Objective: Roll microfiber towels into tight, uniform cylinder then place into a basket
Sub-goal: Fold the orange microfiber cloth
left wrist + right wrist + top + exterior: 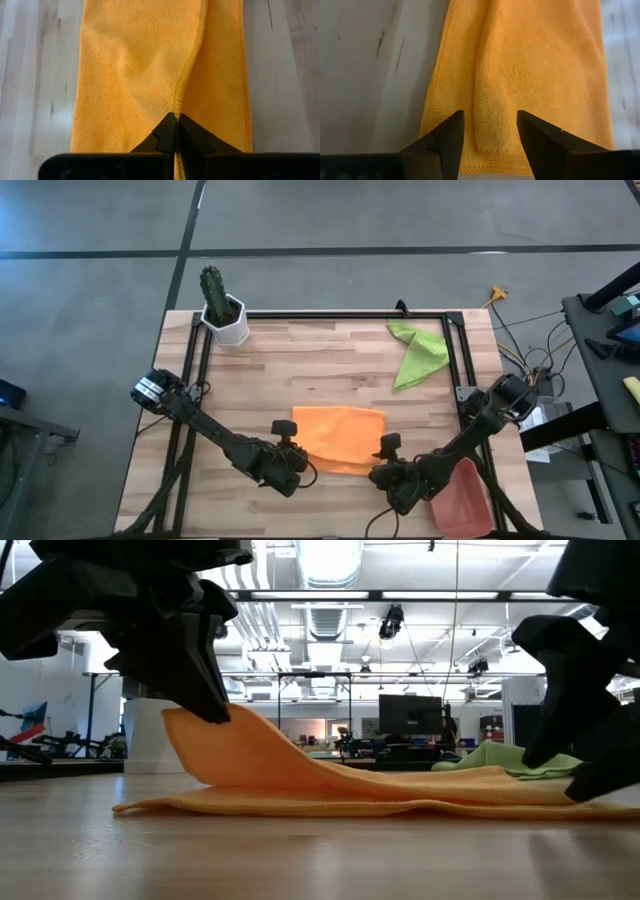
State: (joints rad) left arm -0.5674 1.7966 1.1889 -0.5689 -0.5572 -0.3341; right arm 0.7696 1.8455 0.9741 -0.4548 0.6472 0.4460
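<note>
The orange towel [338,438] lies in the middle of the table near the front, its right part flat on the wood. My left gripper [176,119] is shut on it at its left near corner [293,450]. My right gripper [490,127] is open at the towel's right near corner [385,465], its fingers standing either side of a folded-over strip [492,100]; I cannot tell whether they touch it. The green towel [418,352] lies crumpled at the far right. The terracotta basket [462,495] stands at the near right, beside my right arm. My left gripper pinches the orange towel's hemmed edge [179,102] between its two shut fingers, near the towel's left near corner. In the low view that end [205,725] is lifted off the table. The cloth slopes down slack to the right, where the rest [420,802] lies on the wood.
A white pot with a cactus [226,315] stands at the far left corner. A black frame [330,315] runs along the table's far side and down both sides. Bare wood [300,370] lies between the towels and the pot.
</note>
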